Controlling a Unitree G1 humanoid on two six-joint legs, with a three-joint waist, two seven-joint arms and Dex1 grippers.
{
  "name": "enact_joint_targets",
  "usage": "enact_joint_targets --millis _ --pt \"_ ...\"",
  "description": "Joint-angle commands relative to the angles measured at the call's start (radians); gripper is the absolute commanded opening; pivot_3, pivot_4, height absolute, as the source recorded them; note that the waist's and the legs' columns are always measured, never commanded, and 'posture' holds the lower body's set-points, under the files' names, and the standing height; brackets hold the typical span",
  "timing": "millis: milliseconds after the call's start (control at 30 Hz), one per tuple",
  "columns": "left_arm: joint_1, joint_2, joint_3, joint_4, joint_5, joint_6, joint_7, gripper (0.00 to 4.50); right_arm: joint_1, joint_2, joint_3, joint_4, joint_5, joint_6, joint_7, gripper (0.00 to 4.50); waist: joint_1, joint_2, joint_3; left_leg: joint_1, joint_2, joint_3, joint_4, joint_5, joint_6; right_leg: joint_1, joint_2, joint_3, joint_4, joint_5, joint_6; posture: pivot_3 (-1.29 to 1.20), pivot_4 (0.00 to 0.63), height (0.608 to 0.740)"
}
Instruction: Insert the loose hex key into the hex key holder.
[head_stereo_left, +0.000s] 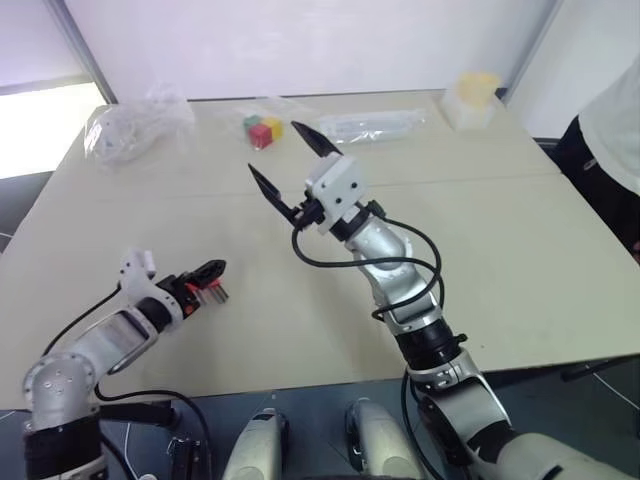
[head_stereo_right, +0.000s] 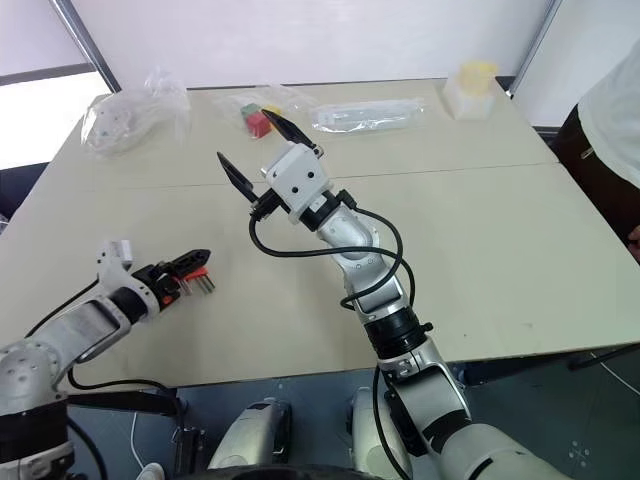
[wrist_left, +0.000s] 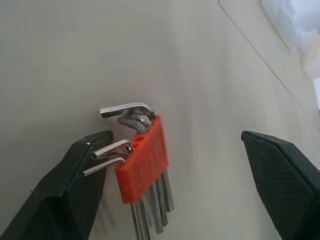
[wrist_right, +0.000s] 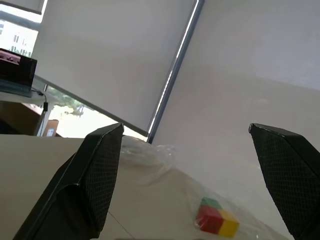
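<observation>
Holder first: we see the hex key holder (wrist_left: 143, 162), an orange-red block, lying on the pale table (head_stereo_left: 520, 270) at the lower left of the head views, its straight metal keys fanning out of one end and bent ends showing at the other; the left gripper (head_stereo_left: 207, 281) is low around it there, fingers spread wide apart, and in the left wrist view the block sits in the gap, nearer one black finger (wrist_left: 75, 185) than the other; that finger seems to touch a bent key end, though we cannot be sure of contact. We cannot pick out the loose hex key for certain; a silvery L-shaped piece (wrist_left: 125, 109) lies at the holder's bent-end side, touching the cluster, and may be it. The right gripper (head_stereo_left: 292, 160) is raised above the middle of the table, tilted upward, its jaws standing open with nothing between them. Toward the upper centre of the frame lie coloured cubes (head_stereo_left: 263, 130) in clear plastic; a crumpled clear bag (head_stereo_left: 135, 125) rests at the upper left, a yellow-topped container (head_stereo_left: 472, 97) at the upper right; a person (head_stereo_left: 612, 150) stands at the right edge.
</observation>
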Motion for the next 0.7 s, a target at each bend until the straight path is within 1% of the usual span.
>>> enact_joint_targets --millis 33,233,433,700 --pt "0.038 0.059 0.052 -0.085 -0.02 -0.016 -0.017 4.47 -0.008 0.006 0.004 -0.029 0.004 -0.015 0.006 4.17 0.0 0.0 0.0 0.0 0.0 0.0 0.0 0.0 0.0 0.0 0.0 0.0 0.0 0.0 0.0 0.0 0.15 0.74" --pt "0.137 0.192 0.098 -0.221 -0.047 -0.011 -0.125 4.47 -0.008 -0.002 0.004 -0.02 0.013 -0.022 0.029 4.17 0.003 0.0 0.0 -0.002 0.0 0.0 0.0 0.0 0.0 -0.001 0.0 0.0 -0.002 -0.001 -0.003 0.0 0.15 0.74" --pt "0.151 0.3 0.154 -0.218 -0.039 -0.025 -0.219 4.47 -0.016 -0.032 -0.009 -0.003 0.033 -0.034 0.079 4.17 0.003 0.0 0.0 -0.003 0.001 0.0 0.0 0.0 0.0 -0.001 0.0 -0.002 -0.003 -0.002 -0.004 0.0 0.15 0.74" --pt "0.117 0.32 0.143 -0.187 -0.044 -0.05 -0.225 4.47 -0.016 -0.061 -0.02 0.009 0.046 -0.045 0.109 4.17 0.0 0.0 0.0 -0.004 0.002 0.0 -0.002 0.0 0.0 -0.001 0.0 -0.002 -0.007 -0.002 -0.004 0.0 0.15 0.74"
